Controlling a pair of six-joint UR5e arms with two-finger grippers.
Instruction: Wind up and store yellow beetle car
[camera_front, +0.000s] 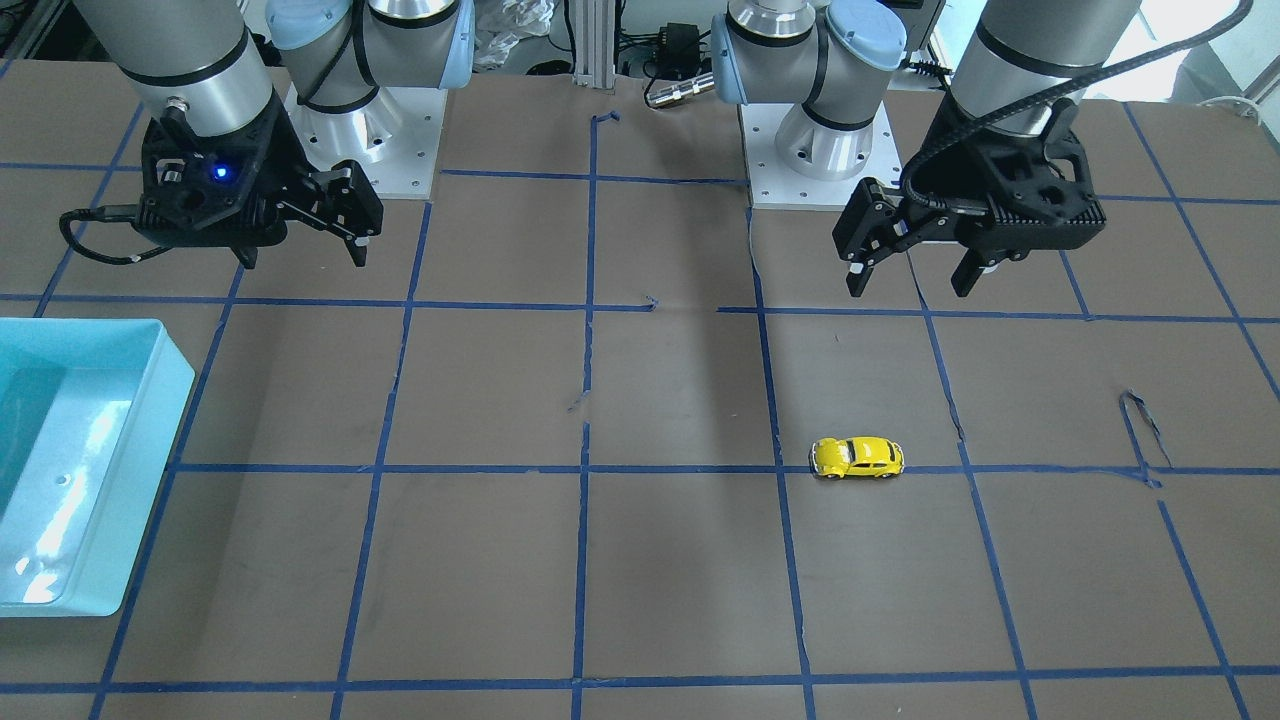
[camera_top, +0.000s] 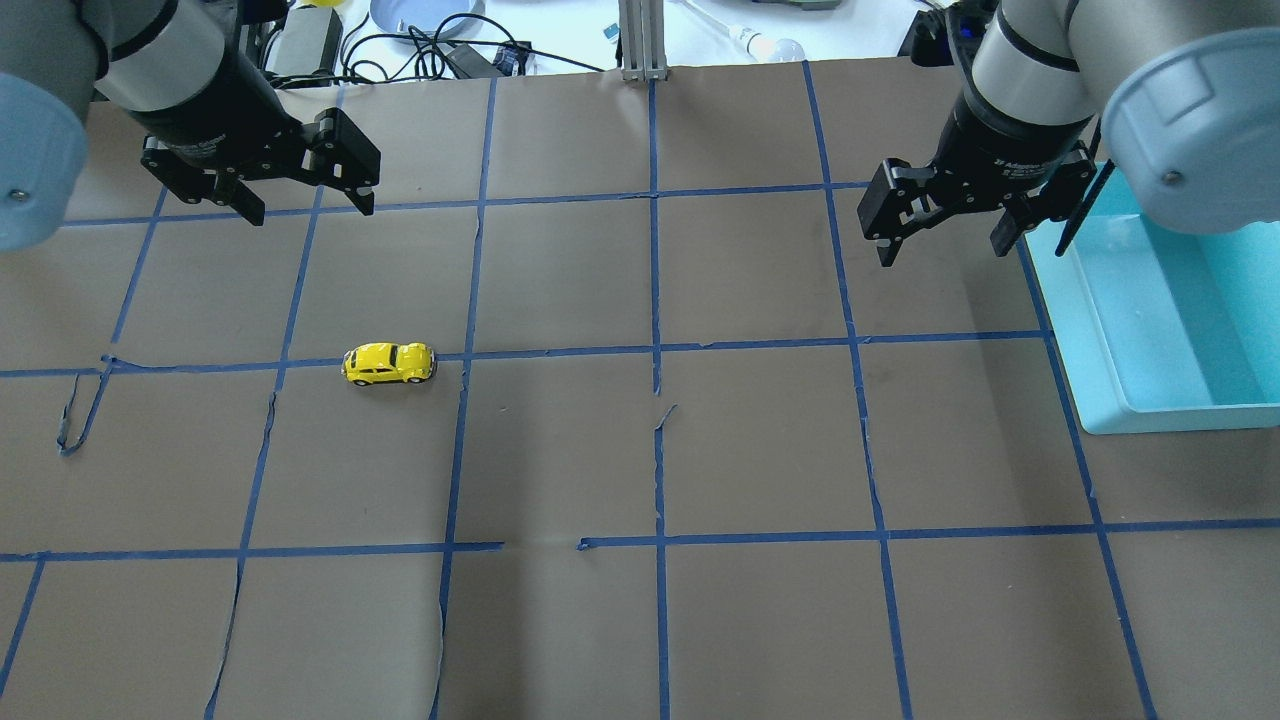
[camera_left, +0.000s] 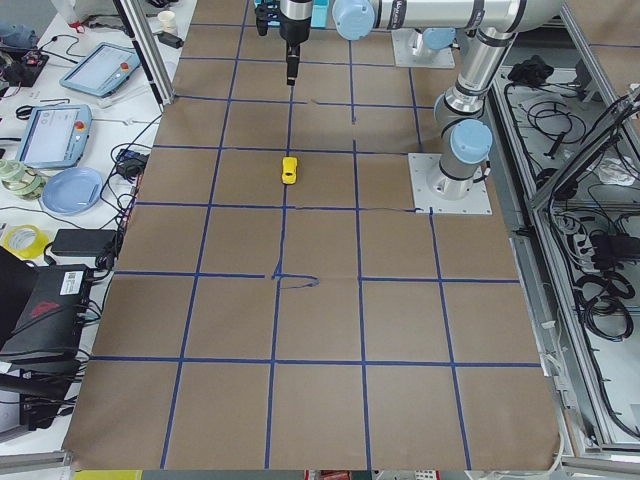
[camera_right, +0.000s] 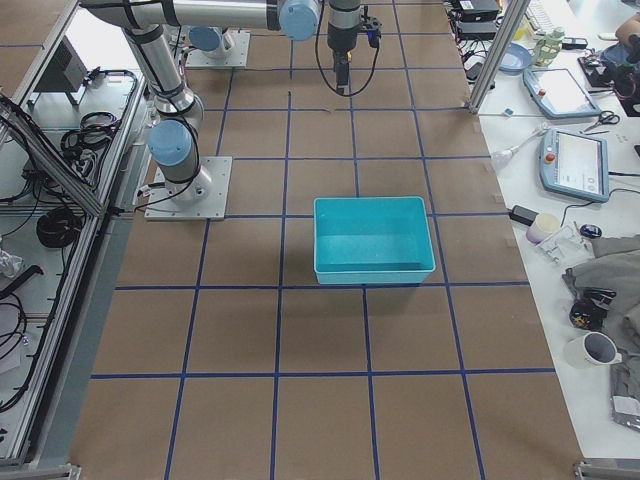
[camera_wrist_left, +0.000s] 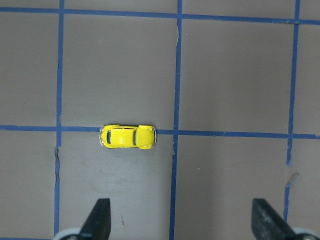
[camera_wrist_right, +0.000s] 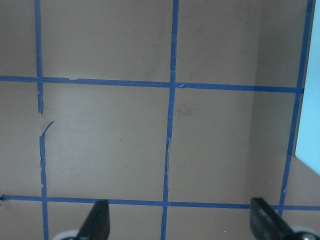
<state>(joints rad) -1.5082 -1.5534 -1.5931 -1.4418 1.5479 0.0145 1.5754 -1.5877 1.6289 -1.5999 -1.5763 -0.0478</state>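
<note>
The yellow beetle car sits on its wheels on the brown table, on a blue tape line; it also shows in the overhead view, the exterior left view and the left wrist view. My left gripper hangs open and empty high above the table, with the car below and ahead of its fingertips. My right gripper is open and empty too, raised beside the teal bin, far from the car.
The teal bin is empty and stands on the table on my right side; it also shows in the exterior right view. Blue tape lines grid the brown paper, torn in places. Clutter lies beyond the far table edge.
</note>
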